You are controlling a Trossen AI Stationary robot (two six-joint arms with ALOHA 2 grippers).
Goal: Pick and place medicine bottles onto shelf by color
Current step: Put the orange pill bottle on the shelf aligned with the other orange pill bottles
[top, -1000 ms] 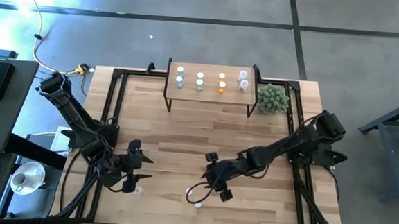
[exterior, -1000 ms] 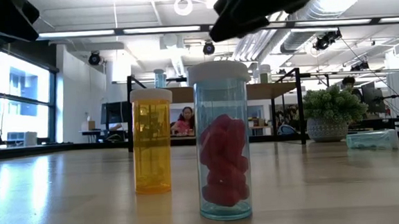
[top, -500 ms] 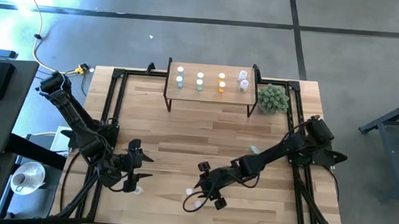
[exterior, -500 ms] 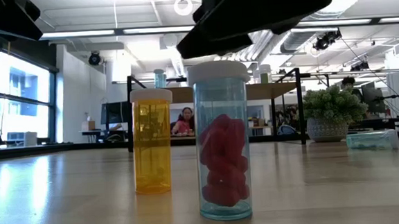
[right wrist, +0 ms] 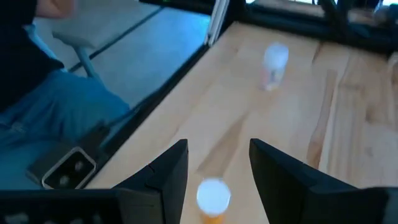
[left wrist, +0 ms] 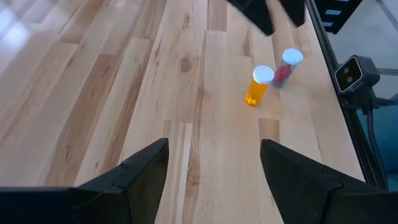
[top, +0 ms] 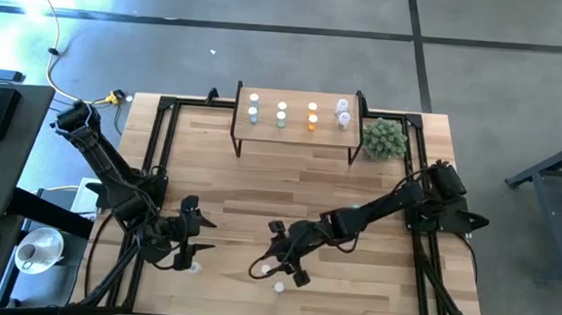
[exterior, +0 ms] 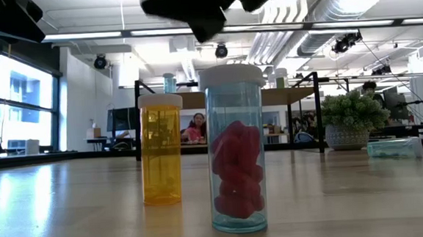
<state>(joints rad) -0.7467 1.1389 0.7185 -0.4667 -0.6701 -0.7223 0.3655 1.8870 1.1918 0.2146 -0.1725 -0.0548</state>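
An orange bottle point(exterior: 161, 158) and a clear blue bottle with red pills point(exterior: 236, 155), both white-capped, stand upright on the tabletop near its near edge. They also show in the left wrist view, orange point(left wrist: 257, 86) and clear blue point(left wrist: 286, 66). My right gripper point(right wrist: 214, 168) is open above the orange bottle's cap point(right wrist: 213, 198), one finger on either side, touching nothing; it shows in the high view point(top: 273, 260). My left gripper point(left wrist: 214, 180) is open and empty near the table's near left point(top: 198, 233). The shelf point(top: 295, 137) at the far edge carries several bottles in colour columns.
A spiky green plant point(top: 384, 139) stands right of the shelf. A green bottle point(exterior: 393, 148) lies on its side toward the table's right. Another white-capped bottle point(right wrist: 273, 62) stands farther toward the left arm. Black frame rails point(top: 154, 160) run along the table's sides.
My right gripper has moved toward the table's left edge, from beside the two standing bottles to over the orange one. The bottles have stayed where they were.
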